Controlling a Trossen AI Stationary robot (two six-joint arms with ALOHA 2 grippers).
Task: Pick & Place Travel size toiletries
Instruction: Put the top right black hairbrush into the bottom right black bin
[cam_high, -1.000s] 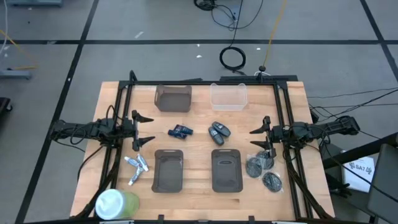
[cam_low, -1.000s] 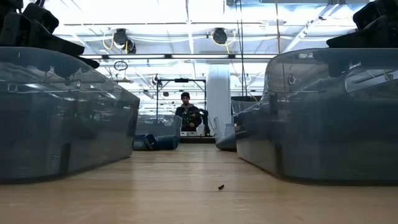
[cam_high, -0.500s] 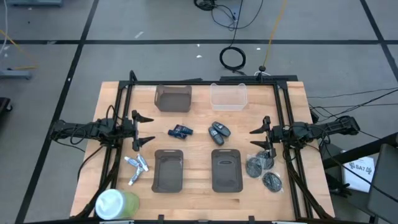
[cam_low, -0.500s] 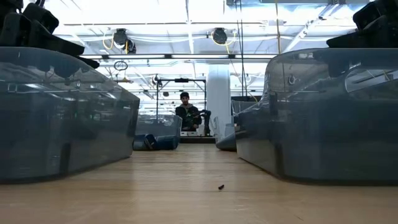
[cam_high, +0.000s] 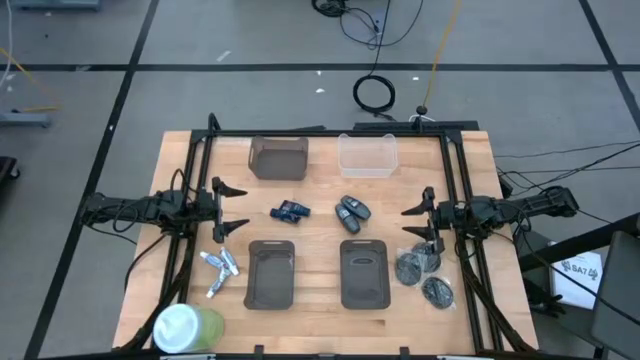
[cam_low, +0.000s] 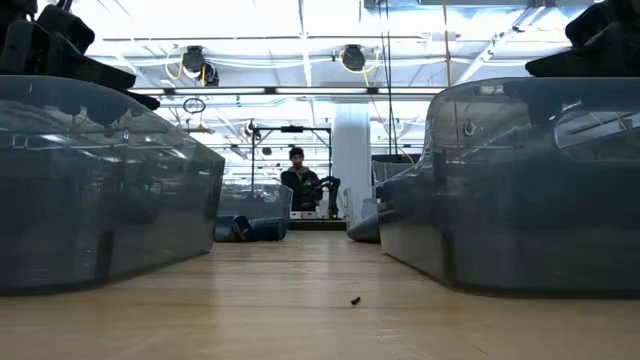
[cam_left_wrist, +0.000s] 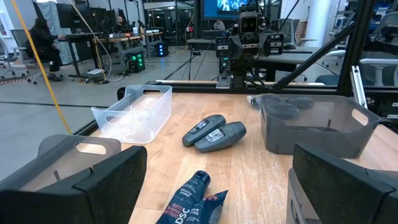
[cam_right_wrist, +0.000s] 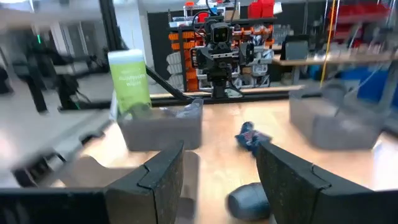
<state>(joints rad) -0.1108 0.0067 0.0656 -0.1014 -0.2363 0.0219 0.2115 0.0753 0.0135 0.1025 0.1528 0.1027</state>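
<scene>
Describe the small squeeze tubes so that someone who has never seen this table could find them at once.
Start at the wooden table and go to the big green-and-white canister at its near left corner. Just beyond it, left of the left dark tray, lie the squeeze tubes in a loose cluster below the left gripper. They alone are white and silver; the other small items are dark.

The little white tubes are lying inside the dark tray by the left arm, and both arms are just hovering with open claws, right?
Not quite. The high view shows the small white tubes lying on the bare wooden table, beside the dark tray and not in it. The rest holds: the left gripper and right gripper both hover open, holding nothing.
</scene>
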